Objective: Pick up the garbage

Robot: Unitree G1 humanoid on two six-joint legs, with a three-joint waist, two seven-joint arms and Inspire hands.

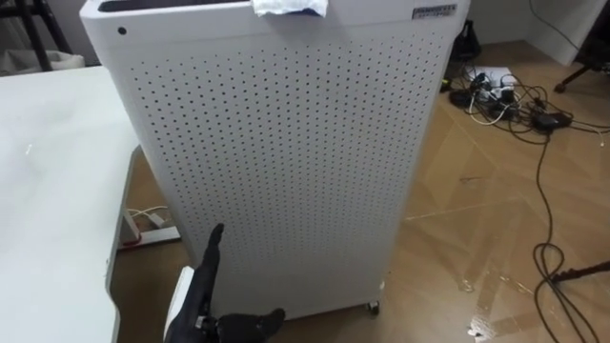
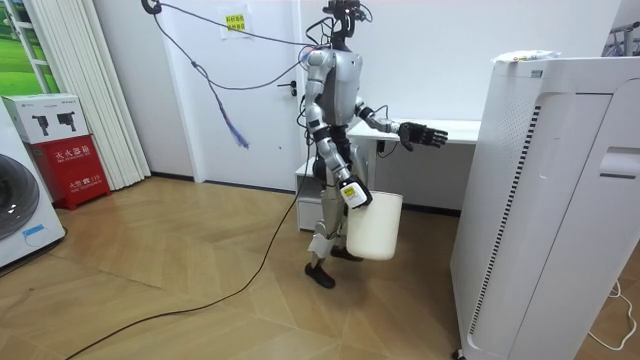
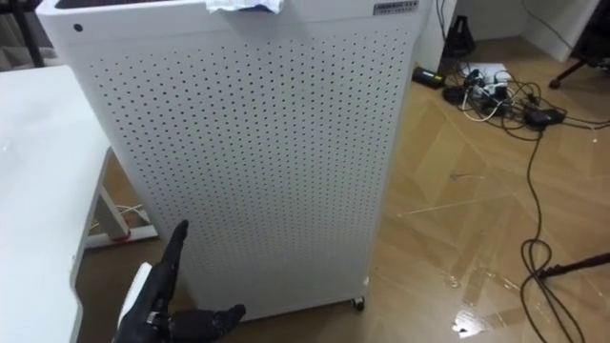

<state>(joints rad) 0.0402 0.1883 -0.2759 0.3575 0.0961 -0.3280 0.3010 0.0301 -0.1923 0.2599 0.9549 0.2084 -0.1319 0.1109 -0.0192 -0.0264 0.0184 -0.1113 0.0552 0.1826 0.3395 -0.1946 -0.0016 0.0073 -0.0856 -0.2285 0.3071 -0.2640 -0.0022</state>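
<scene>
Left hand: comes in from the lower left of the eye views, low and near, just in front of the perforated cabinet; fingers straight and pointing up, thumb spread out to the right, holding nothing
Left arm: in the room view it is stretched forward at chest height toward the cabinet
Right hand: hangs low beside the robot's thigh in the room view, closed on the top edge of a white bin, seemingly at its rim, though the grip is too small to make out
White bin: hangs clear of the floor, beside the robot's legs
Garbage: a crumpled tissue, white with a bit of blue, lies on the near top edge of the cabinet, well apart from both hands
Robot: stands beside the white table, facing the cabinet
Cabinet: tall, white, its front dotted with small holes, on small castors
Table: on the left, its edge beside the cabinet; a power strip lies on the floor beneath it
Floor: light wood, with a tangle of cables at the far right
</scene>
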